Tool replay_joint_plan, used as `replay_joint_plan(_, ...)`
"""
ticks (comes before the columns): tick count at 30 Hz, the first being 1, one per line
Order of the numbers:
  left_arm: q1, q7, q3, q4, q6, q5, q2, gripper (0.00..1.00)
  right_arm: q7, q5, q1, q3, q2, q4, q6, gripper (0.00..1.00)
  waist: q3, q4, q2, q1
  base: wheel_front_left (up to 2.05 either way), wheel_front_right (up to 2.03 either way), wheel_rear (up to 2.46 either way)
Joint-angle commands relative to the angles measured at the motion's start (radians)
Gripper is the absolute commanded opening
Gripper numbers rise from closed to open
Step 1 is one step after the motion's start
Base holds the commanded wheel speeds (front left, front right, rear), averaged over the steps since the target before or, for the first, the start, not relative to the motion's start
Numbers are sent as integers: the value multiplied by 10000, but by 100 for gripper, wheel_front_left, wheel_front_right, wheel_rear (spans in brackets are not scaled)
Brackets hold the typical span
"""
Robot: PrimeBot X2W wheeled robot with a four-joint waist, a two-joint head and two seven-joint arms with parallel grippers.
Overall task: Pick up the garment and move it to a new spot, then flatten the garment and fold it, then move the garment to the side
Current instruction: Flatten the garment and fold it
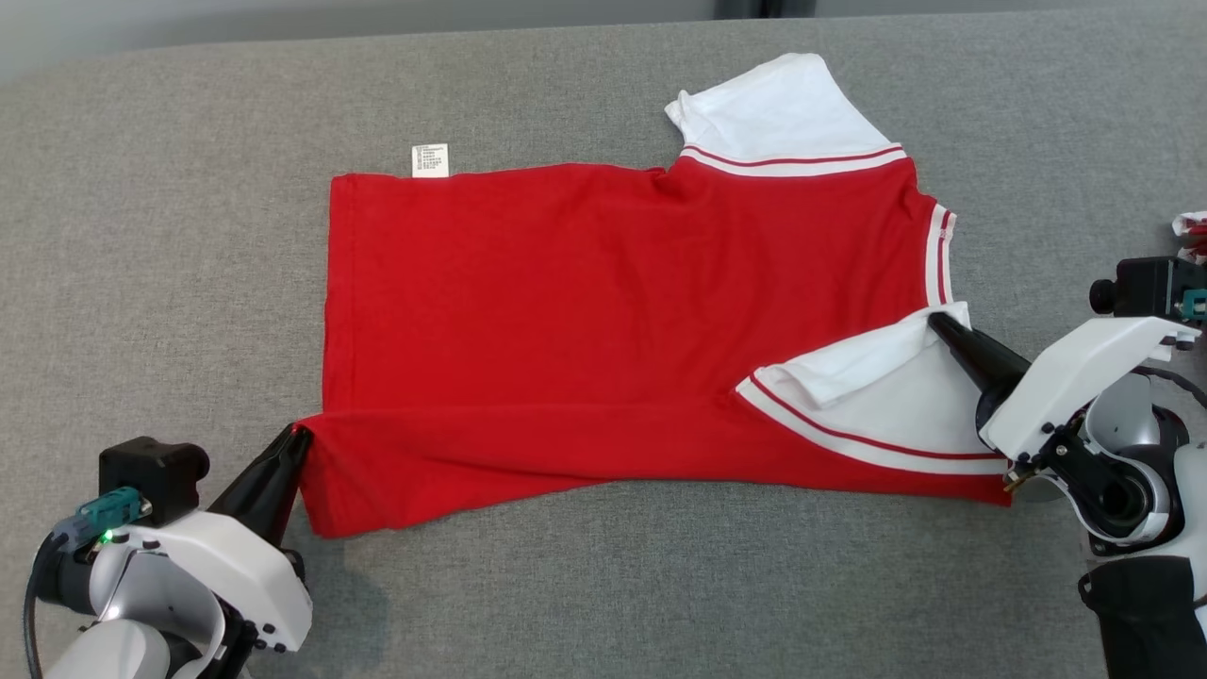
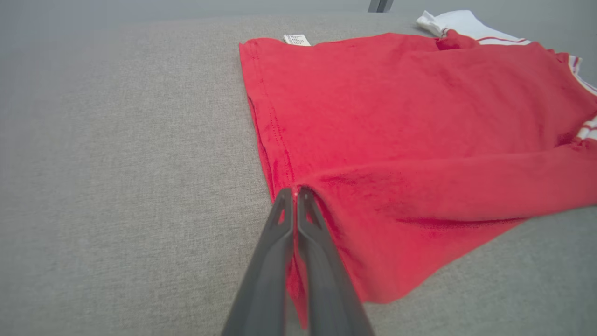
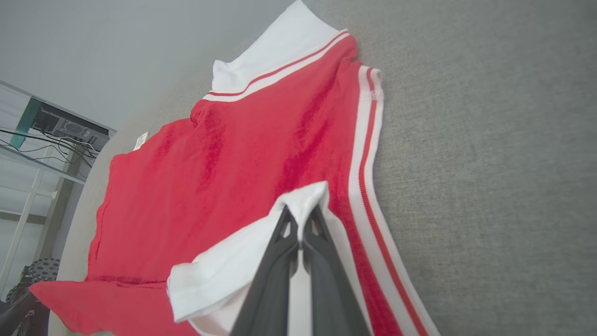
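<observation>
I see the red garment (image 1: 585, 321) spread across the middle of the grey table (image 1: 170, 236), its near edge rolled over in a fold. My left tool (image 1: 300, 436) is pinched tight on the hem corner toward the table's near left. My right tool (image 1: 935, 322) is clamped on the white sleeve (image 1: 905, 405) toward the table's near right.

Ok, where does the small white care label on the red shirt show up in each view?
Head view: the care label is upper left of centre, poking out past the far edge of the red shirt, near its hem corner.
Left wrist view: the label is at top centre, at the shirt's far hem corner.
Right wrist view: the label is at left, small, on the shirt's edge.
Shared landmark: the far white sleeve.
</observation>
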Motion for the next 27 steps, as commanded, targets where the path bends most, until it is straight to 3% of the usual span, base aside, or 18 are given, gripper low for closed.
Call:
replay_joint_plan(1,-241,-103,-7,102,-75,-29,-60,0,-229,144,-186,-14,-77,156,0,0,30,25,0,0,0,0,0)
replay_joint_plan(8,-747,-300,-219,1113,-528,-103,-372,0,-1090,511,-676,592,-246,1338,0,0,94,1,0,0,0,0,0)
replay_joint_plan(9,-786,-302,-275,1265,-623,-142,-425,33,-1232,559,-674,689,-278,1456,0,31,90,-5,0,0,0,0,0)
replay_joint_plan(10,-822,-345,-305,1395,-646,-133,-466,71,-1450,623,-689,755,-287,1530,0,77,83,-8,0,0,0,0,0)
replay_joint_plan(11,-867,-427,-305,1491,-687,-151,-523,100,-1606,707,-679,835,-284,1609,0,100,73,-8,0,0,0,0,0)
replay_joint_plan(15,-806,-986,-184,1803,-696,-248,-853,100,-2450,950,-250,1145,-499,1476,0,100,-65,38,0,0,0,0,0)
replay_joint_plan(21,-467,-2501,319,1958,-360,-308,-1430,100,-4476,964,781,1683,-980,420,0,100,-420,0,0,0,0,0,0)
replay_joint_plan(25,-337,-3394,682,2022,-125,-130,-1677,100,-6089,175,1300,1755,-1196,-32,0,100,-681,-156,0,0,0,0,0)
replay_joint_plan(27,-345,-3684,850,2094,52,349,-1799,100,-7368,-879,1536,1831,-1157,-259,0,100,-950,-319,0,0,0,0,0)
